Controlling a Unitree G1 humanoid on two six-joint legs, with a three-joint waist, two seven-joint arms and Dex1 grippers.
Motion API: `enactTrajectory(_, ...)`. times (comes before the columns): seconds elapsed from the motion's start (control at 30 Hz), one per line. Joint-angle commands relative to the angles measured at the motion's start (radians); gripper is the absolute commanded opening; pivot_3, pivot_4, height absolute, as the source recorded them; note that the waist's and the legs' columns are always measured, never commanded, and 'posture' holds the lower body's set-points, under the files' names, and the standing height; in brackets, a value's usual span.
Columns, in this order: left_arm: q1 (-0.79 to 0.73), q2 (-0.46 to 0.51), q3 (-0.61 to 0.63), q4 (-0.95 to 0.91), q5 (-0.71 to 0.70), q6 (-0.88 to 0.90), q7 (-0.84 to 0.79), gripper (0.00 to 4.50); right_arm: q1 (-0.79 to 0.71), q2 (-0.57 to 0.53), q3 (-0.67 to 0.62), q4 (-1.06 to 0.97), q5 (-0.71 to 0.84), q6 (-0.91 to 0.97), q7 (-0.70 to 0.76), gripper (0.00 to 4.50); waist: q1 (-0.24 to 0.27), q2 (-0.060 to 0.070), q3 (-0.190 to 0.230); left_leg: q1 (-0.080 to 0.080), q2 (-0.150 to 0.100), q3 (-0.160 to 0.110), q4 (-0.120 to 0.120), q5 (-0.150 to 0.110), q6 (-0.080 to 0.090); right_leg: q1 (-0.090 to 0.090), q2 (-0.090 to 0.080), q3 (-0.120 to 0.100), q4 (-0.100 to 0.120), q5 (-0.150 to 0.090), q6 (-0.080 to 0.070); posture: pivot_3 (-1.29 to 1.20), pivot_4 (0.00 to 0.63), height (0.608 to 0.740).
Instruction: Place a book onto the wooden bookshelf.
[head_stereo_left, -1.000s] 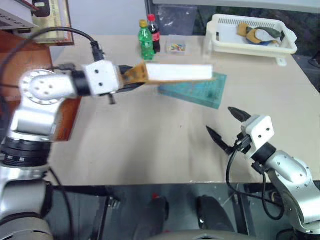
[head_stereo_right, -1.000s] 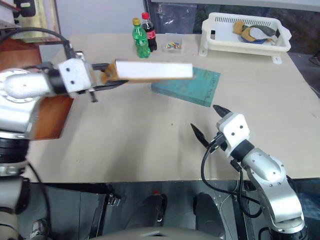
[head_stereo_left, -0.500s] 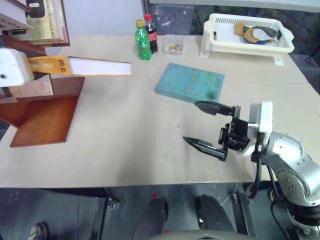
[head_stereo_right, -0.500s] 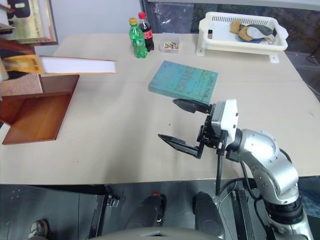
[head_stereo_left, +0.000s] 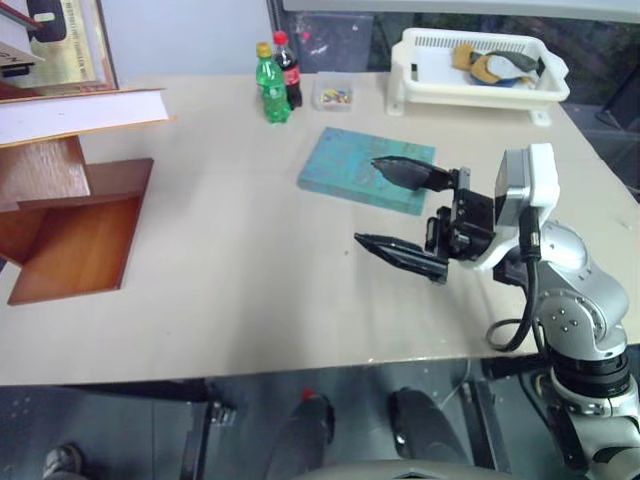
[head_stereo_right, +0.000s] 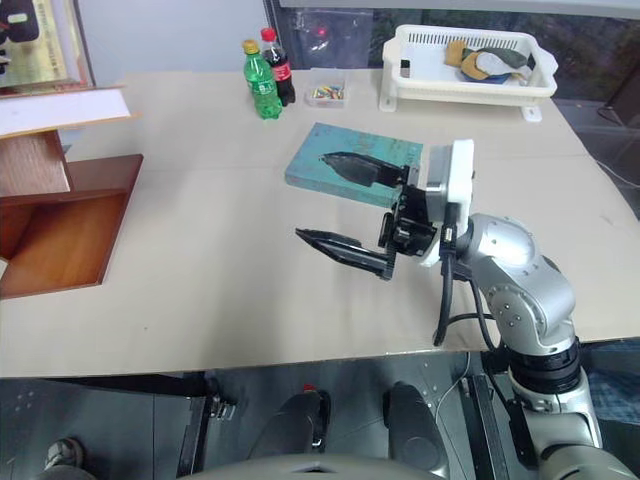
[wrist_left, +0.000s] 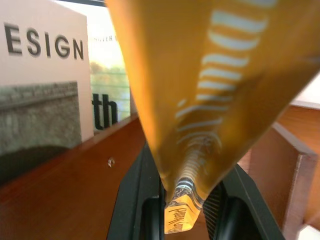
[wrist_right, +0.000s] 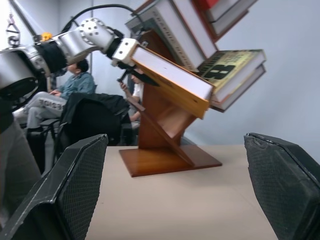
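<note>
Book beside "ESIGN" cover

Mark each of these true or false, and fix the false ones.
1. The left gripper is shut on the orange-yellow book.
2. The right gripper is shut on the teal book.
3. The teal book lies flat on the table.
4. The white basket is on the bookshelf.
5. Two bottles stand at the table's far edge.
1. True: the left gripper clamps the book, held by the wooden bookshelf.
2. False: the right gripper is open and holds nothing.
3. True: the teal book lies flat on the table.
4. False: the white basket sits on the table's far corner.
5. True: the bottles stand there.
</note>
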Motion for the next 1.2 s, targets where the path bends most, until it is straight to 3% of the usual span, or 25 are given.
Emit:
enactTrajectory(0.03,0.037,-0.031,0.149,-0.099,-0.068,0.070,-0.108,0.95,-0.020,0.013,0.010,0.021,-0.013,-0.041,0.027,4.50,0.001,0.000,0.000,-0.001,0.000,0.000,0.000,0.000,0.000,0.000,0.000,0.000,0.000,0.000,0.000,0.00,0.150,0.740)
enactTrajectory(0.13,0.110,-0.097,0.287,-0.250,-0.083,0.180,-0.210,0.95,-0.040,0.023,0.018,0.067,-0.027,-0.066,0.064,4.50,0.002,0.000,0.000,-0.002,0.000,0.001,0.000,0.000,0.000,-0.001,0.000,0.001,-0.001,0.000,0.000,0.00,0.150,0.740)
enactTrajectory(0.33,0.237,-0.156,0.503,-0.425,0.067,0.317,-0.301,0.95,-0.063,0.045,0.032,0.128,-0.045,-0.112,0.115,4.50,0.003,0.000,0.000,-0.005,0.000,0.000,0.000,-0.001,-0.001,-0.003,-0.001,0.000,-0.003,0.001,-0.001,0.00,0.150,0.740)
enactTrajectory(0.57,0.260,-0.106,0.604,-0.415,0.152,0.315,-0.332,0.95,-0.073,0.060,0.031,0.157,-0.049,-0.126,0.135,4.50,0.005,0.000,0.000,-0.005,0.000,0.000,0.000,-0.001,-0.001,-0.003,-0.001,0.000,-0.003,0.001,-0.002,0.00,0.150,0.740)
enactTrajectory(0.67,0.268,-0.064,0.628,-0.337,0.258,0.282,-0.309,0.95,-0.079,0.067,0.033,0.163,-0.055,-0.131,0.140,4.50,0.005,0.000,0.000,-0.004,0.000,0.000,0.000,-0.001,-0.001,-0.003,-0.001,-0.001,-0.003,0.001,-0.002,0.00,0.150,0.740)
enactTrajectory(0.77,0.279,-0.032,0.611,-0.238,0.322,0.220,-0.278,0.95,-0.086,0.074,0.032,0.161,-0.053,-0.130,0.133,4.50,0.004,0.000,0.001,-0.004,0.000,0.000,0.000,-0.001,-0.001,-0.003,-0.001,0.000,-0.003,0.001,-0.002,0.00,0.150,0.740)
enactTrajectory(1.1,0.236,0.040,0.238,-0.009,0.332,0.229,0.013,0.95,-0.049,0.059,0.037,0.066,-0.048,-0.090,0.077,4.50,0.006,-0.001,0.000,-0.004,0.000,0.000,-0.001,-0.001,-0.001,-0.003,-0.001,0.000,-0.003,0.001,-0.002,0.00,0.150,0.740)
enactTrajectory(1.2,0.225,0.050,0.188,0.009,0.325,0.244,0.039,0.95,-0.046,0.057,0.039,0.046,-0.036,-0.076,0.069,4.50,0.005,0.001,0.001,-0.004,-0.001,0.000,-0.001,-0.001,-0.001,-0.003,-0.001,0.000,-0.001,0.001,-0.002,0.00,0.150,0.740)
